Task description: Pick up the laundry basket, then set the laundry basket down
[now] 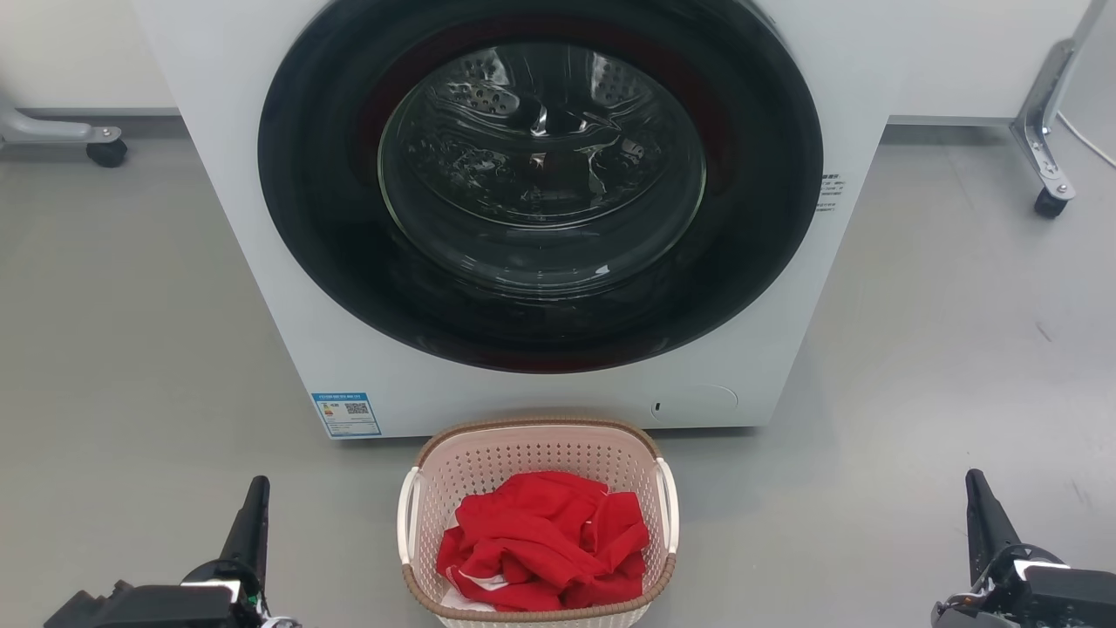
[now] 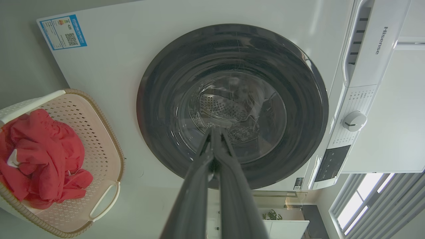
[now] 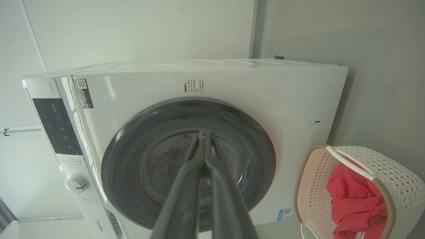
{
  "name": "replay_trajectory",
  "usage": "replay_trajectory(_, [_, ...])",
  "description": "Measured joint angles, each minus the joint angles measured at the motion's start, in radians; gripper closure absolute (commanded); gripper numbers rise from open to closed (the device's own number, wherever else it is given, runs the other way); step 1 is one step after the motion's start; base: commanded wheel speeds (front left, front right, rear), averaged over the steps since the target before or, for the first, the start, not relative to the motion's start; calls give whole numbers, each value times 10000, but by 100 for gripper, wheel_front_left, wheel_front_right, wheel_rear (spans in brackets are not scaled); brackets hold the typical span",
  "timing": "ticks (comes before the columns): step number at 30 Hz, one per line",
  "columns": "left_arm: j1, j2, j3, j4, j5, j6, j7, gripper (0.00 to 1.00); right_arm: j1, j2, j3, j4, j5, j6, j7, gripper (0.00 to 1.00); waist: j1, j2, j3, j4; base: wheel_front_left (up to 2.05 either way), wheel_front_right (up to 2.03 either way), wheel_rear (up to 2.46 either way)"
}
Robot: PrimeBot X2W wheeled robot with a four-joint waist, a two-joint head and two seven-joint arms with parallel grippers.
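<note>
Low at either side of the head view, the left gripper and the right gripper are hanging well apart from everything. Each is pressing its two long dark fingers together on nothing, as both wrist views are showing. Between them the pale pink perforated plastic laundry basket, brown-rimmed with two white side handles, is sitting on the grey floor, just in front of the white front-loading washer, with crumpled red cloth lying inside it. Bare floor is separating each gripper from the basket. Behind, the washer's round dark glass door is standing closed, a blue label is sticking to its lower left corner, and wheeled metal legs are standing at the far sides.
</note>
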Motion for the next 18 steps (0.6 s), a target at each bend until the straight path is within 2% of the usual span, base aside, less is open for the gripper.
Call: replay_trajectory(18, [0, 0, 0, -2, 0, 0, -2, 100, 0, 0, 0, -4, 0, 0, 0, 100, -1, -1, 0, 0, 0, 0, 0])
